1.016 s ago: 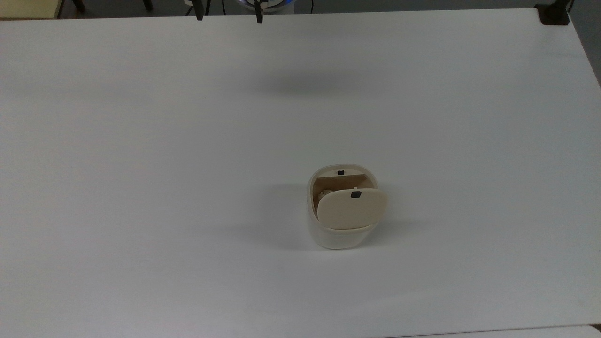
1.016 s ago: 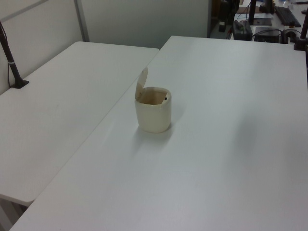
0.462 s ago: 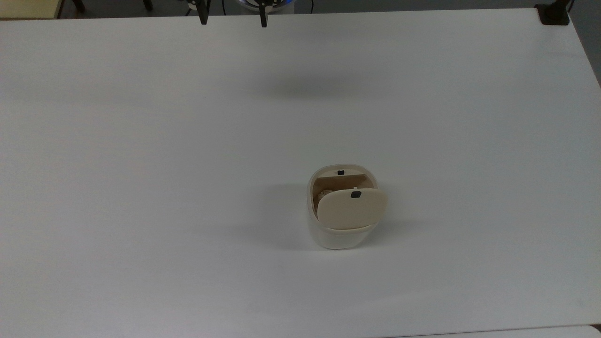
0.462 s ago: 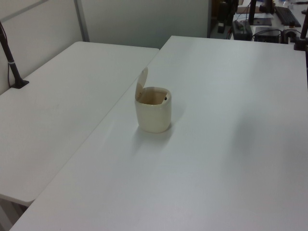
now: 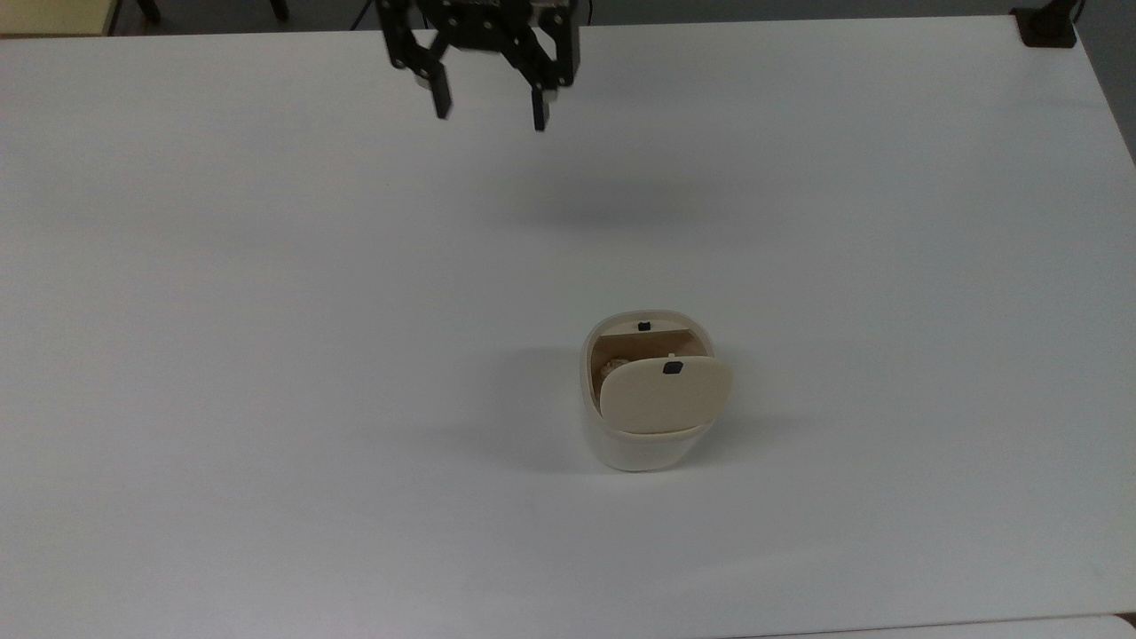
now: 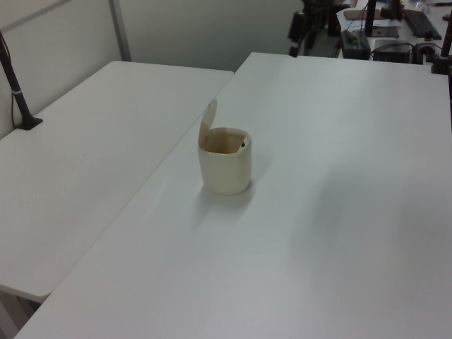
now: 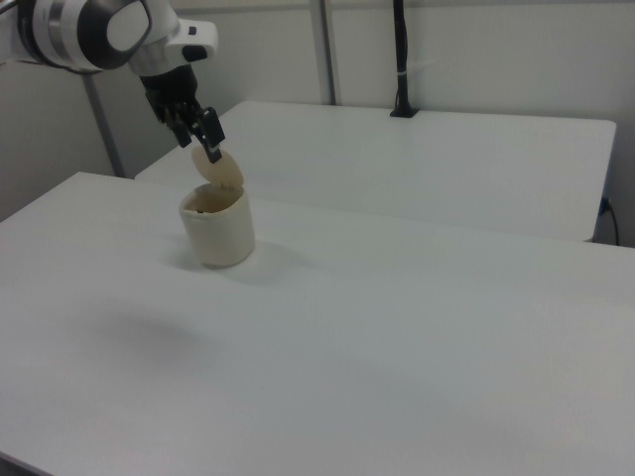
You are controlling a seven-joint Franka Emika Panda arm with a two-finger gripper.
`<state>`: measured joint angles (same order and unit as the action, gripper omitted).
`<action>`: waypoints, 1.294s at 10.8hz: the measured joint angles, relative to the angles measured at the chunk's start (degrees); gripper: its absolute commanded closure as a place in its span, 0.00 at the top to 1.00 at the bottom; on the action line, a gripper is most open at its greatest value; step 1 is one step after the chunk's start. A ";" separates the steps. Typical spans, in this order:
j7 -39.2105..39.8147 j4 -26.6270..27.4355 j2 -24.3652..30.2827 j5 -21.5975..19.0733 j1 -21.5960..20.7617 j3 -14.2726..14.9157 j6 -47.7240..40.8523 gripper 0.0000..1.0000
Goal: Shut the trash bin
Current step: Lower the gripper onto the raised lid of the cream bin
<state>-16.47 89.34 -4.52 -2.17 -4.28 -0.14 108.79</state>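
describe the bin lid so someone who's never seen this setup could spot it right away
Start at the big white table; the one thing standing on it is a small cream trash bin. The lid is the flat beige flap hinged at its rim, tipped up and open, with a small black square mark near its free edge.

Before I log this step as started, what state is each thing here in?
trash bin: upright on the table, open, not yet closed.
lid: raised on its hinge, standing up over the bin's rim.
gripper: open, empty, in the air far from the bin.
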 measured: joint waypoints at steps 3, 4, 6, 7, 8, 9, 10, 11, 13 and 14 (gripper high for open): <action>-20.71 -3.07 -4.15 0.02 -2.90 -0.02 8.90 0.00; -26.01 -4.15 -5.60 0.02 -3.57 -0.02 11.59 0.00; -37.74 -5.16 -8.27 0.02 -5.16 -0.03 18.80 0.00; -42.72 -5.23 -9.71 0.02 -6.22 -0.02 21.61 0.00; -47.52 -5.48 -11.12 0.02 -7.09 -0.02 23.68 0.00; -52.39 -6.36 -12.65 0.02 -7.60 -0.01 25.38 0.00; -55.88 -7.48 -14.10 0.02 -7.75 0.02 26.60 0.00; -58.22 -8.38 -15.40 0.02 -7.76 0.03 27.97 0.00; -61.65 -9.37 -17.61 0.02 -8.17 0.05 30.49 0.00; -62.72 -9.54 -18.60 0.02 -8.69 0.06 31.71 0.00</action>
<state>-79.19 79.80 -23.12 -2.14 -12.97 -0.08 140.50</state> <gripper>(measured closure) 0.991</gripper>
